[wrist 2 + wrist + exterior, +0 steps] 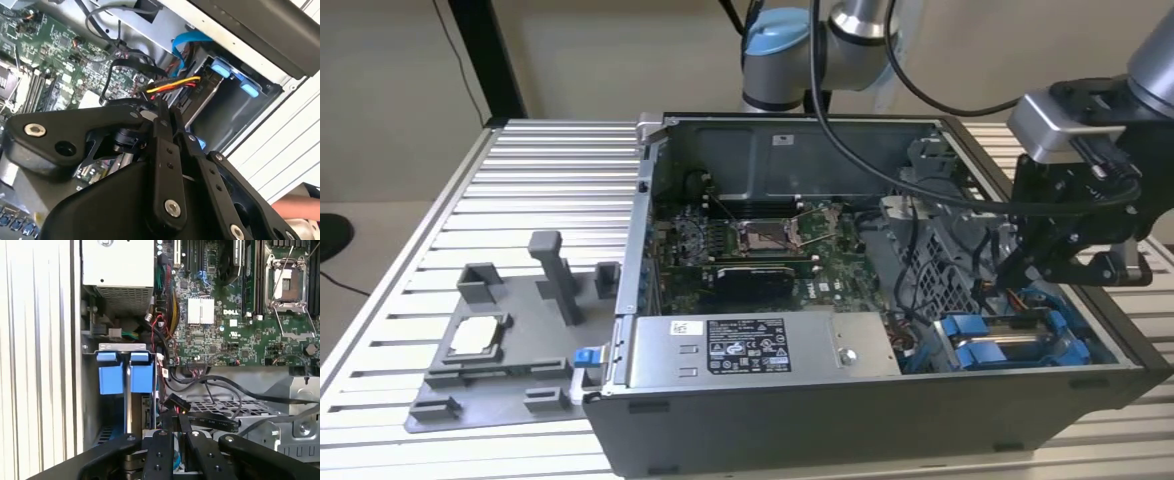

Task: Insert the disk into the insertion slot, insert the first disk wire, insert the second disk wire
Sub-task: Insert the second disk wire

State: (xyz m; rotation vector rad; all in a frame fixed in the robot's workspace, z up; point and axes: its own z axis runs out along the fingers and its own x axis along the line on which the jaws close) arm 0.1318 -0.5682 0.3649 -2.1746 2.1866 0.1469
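Observation:
In the exterior view my gripper hangs inside the open computer case, just above the insertion slot, a grey drive bay at the case's front corner on the exterior view's right. The disk lies in that bay, showing its blue carrier and blue tabs. In both wrist views my gripper has its two fingers pressed together on a small black wire connector. A red, yellow and black wire bundle runs from the fingertips towards the bay.
The green motherboard with its silver processor socket fills the case floor. A grey power-supply box sits along the front wall. Loose black cables cross a perforated metal plate. Outside, a grey fixture rests on the ribbed table.

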